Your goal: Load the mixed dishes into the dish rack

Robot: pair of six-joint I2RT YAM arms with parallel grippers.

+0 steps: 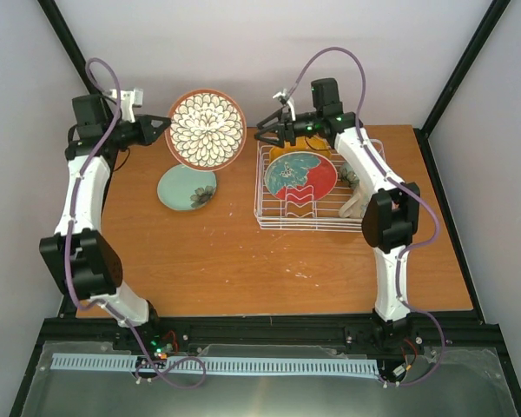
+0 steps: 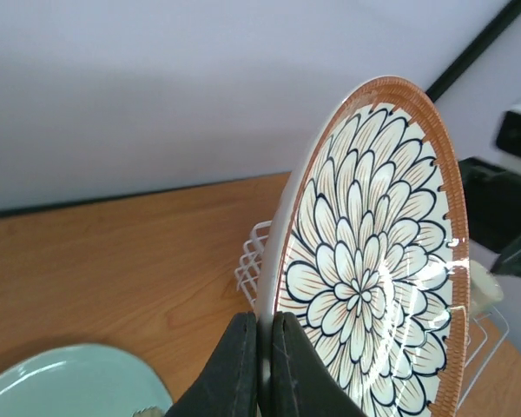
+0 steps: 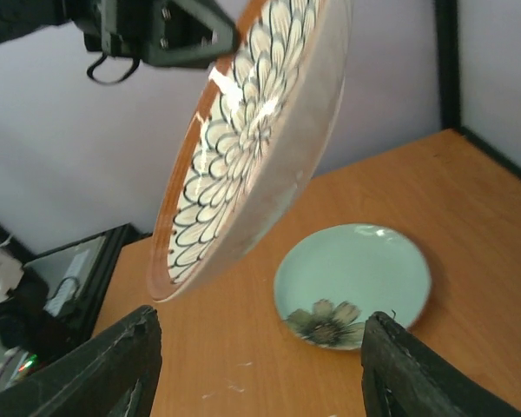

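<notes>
Saw a wooden table (image 1: 243, 269) bearing the dish rack (image 1: 273, 221) on its right half. Found the white plate with dark floral pattern (image 1: 207, 129) raised clear of the table just left of the rack, tilted up on edge. Noted the red-and-teal plate (image 1: 300, 178) leaning among the rack's prongs, with the edge of an orange-yellow plate (image 1: 317, 143) just behind it. Spotted a pale teal dish (image 1: 187, 187) with a dark flower lying flat on the table, below the raised plate. Found the left gripper (image 2: 260, 323) pinching the floral plate's left rim between pressed fingers (image 2: 230, 373). Found the right gripper (image 3: 260, 365) spread wide near the rack's far left corner, holding nothing. Made out a cream mug (image 1: 354, 204) at the rack's right end, partly behind the right arm.
</notes>
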